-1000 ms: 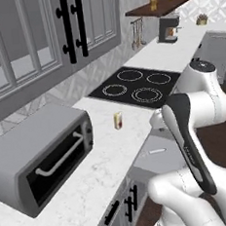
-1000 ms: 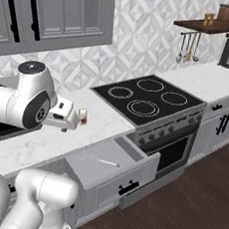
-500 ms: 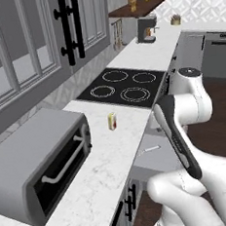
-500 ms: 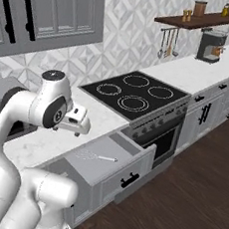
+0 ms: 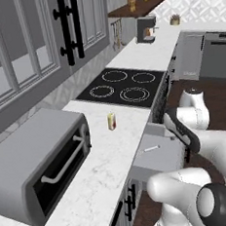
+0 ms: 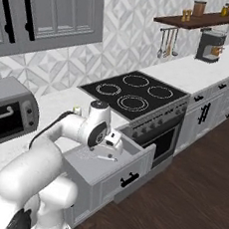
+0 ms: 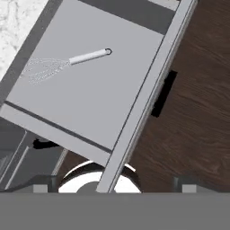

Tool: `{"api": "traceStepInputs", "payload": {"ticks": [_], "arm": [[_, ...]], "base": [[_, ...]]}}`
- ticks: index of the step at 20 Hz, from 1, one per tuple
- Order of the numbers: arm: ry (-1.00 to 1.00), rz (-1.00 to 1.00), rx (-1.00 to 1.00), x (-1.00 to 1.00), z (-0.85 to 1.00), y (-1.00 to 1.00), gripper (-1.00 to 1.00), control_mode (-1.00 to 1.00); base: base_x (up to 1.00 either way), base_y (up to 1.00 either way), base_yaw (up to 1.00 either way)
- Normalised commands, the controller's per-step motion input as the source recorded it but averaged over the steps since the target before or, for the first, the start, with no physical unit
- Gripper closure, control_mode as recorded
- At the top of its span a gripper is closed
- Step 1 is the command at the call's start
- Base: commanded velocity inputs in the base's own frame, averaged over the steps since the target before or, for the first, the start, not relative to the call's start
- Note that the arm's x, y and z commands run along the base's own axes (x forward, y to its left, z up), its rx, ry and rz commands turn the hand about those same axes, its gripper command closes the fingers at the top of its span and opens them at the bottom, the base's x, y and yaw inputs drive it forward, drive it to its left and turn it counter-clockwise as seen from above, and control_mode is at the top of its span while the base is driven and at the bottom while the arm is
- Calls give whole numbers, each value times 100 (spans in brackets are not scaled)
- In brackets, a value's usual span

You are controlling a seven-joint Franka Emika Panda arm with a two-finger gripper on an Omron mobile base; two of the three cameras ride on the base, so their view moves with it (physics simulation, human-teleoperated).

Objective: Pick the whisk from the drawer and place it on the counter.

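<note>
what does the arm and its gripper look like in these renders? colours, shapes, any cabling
The arm is glossy white, built of rounded tubular links with dark grey or black joint bands and round dark end caps. A thin black cable runs along the upper link in the right base view. The gripper is a small white block; its fingers are small, dark and blocky. No markings can be made out.

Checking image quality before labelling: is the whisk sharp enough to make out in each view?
Hand view: whisk handle crisp, wire head faint against the grey drawer floor. Left base view: only a thin pale sliver. Right base view: small and soft, beside the tool.
</note>
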Motion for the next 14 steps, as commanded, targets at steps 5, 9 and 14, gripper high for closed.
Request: {"api": "traceStepInputs", "payload": {"ticks": [5, 9, 14], "arm": [[0, -15, 0, 62, -76, -76, -100, -100], [1, -16, 0, 68, -67, -37, -100, -100], [6, -21, 0, 58, -15, 4, -100, -100]], "base": [[0, 0, 0], [0, 0, 0], [0, 0, 0]]}}
